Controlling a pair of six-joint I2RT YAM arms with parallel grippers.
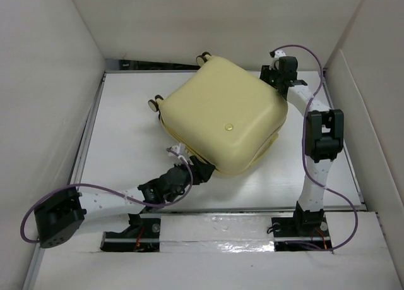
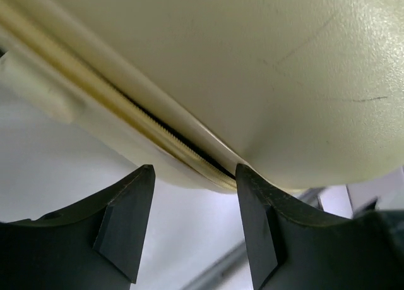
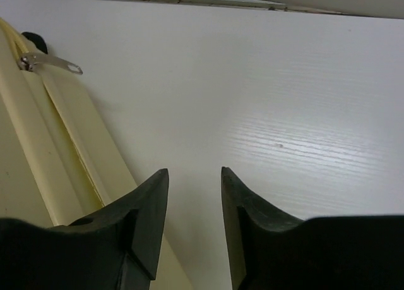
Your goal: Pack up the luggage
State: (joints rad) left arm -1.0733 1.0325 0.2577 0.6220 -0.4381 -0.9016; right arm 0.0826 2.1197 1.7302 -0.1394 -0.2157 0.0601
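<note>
The luggage (image 1: 221,116) is a pale yellow hard-shell case lying flat mid-table with its lid down. A dark gap shows along its zipper seam (image 2: 170,138). My left gripper (image 1: 201,170) is at the case's near-left corner. In the left wrist view it (image 2: 196,173) is open, with the seam just beyond its tips and the right fingertip (image 2: 246,176) close against the shell (image 2: 221,62). My right gripper (image 1: 270,81) is at the far right corner. In the right wrist view it (image 3: 194,171) is open over bare table, beside the case's side (image 3: 57,145), with the metal zipper pull (image 3: 53,64) further ahead.
The white table (image 1: 126,132) is boxed in by tall white walls on the left, back and right. The case's small wheels (image 1: 153,102) point to the far left. A metal rail (image 1: 252,209) runs along the near edge in front of the arm bases.
</note>
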